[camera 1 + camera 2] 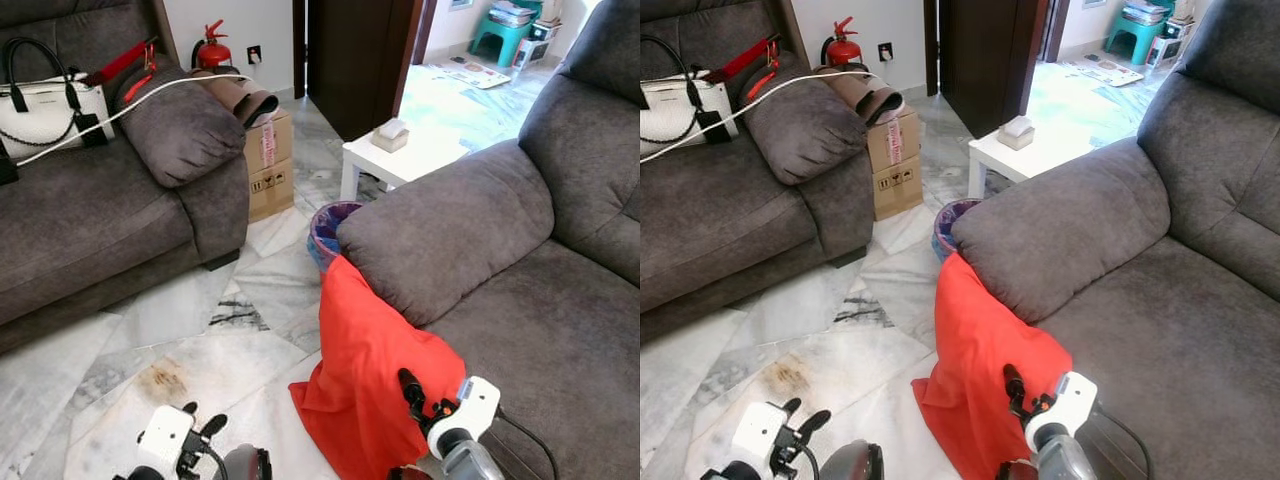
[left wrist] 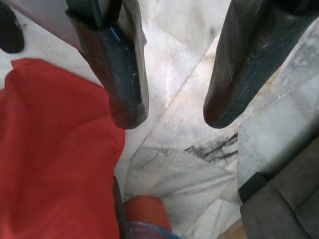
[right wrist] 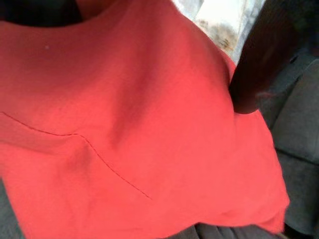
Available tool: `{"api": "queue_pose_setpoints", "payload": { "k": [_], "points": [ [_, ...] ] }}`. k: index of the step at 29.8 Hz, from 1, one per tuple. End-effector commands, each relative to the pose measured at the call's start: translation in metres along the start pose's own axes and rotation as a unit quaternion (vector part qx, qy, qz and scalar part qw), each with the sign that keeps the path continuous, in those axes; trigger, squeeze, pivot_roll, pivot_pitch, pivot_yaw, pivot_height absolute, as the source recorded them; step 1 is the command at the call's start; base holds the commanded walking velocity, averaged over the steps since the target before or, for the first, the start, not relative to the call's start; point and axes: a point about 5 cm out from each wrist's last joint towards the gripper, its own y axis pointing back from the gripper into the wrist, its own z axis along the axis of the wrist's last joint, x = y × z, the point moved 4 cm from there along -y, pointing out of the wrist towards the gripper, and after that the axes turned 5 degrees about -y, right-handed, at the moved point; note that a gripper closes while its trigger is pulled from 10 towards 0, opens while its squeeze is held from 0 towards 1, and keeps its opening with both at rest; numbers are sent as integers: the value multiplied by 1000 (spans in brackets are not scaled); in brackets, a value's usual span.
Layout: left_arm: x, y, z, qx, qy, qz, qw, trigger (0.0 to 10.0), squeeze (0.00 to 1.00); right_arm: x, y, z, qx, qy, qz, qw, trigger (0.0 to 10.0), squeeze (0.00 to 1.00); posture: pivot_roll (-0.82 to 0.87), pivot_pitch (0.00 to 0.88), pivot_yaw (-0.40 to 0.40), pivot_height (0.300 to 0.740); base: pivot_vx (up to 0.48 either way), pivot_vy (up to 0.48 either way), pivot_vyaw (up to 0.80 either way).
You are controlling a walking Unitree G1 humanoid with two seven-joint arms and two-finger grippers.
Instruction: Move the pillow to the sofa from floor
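Against the sofa [image 1: 470, 235] armrest, red pillow [image 1: 365, 370] leans, base on floor [image 1: 200, 340]. Right end effector [image 1: 412, 392] open at its edge; left end effector [image 2: 172, 99] spread, empty. Best lift high, clearing the armrest.

The pillow [image 1: 365, 375] was solid red-orange with a faint stitched seam. Both sofas [image 1: 520, 250] were dark grey-brown fabric. The floor [image 1: 200, 340] was white marble with grey veining and one brown stain. The handbag [image 1: 45, 110] was white with black straps. The side table [image 1: 400, 160] was white, the box [image 1: 268, 165] brown cardboard, the fire extinguisher [image 1: 212, 50] red.
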Motion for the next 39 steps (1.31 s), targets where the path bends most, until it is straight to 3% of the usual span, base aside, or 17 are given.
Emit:
{"api": "queue_pose_setpoints", "payload": {
  "k": [1,8,12,39],
  "points": [
    [-3,4,-7,13,6,-1,1000,10000,0,-2,1,-6,6,-1,-13,1000,0,0,284,159,-1,618,0,0,0],
    [-4,4,-3,9,8,-1,1000,10000,0,-9,2,0,-8,4,-40,999,0,0,281,160,-4,618,0,0,0],
    [-5,3,-2,8,10,-1,1000,10000,0,-11,2,0,-2,38,-48,998,0,0,277,160,-3,618,0,0,0],
    [-3,2,-5,15,23,9,1000,10000,0,-10,4,-6,17,91,-32,995,0,0,259,129,-14,618,0,0,0]
  ]
}}
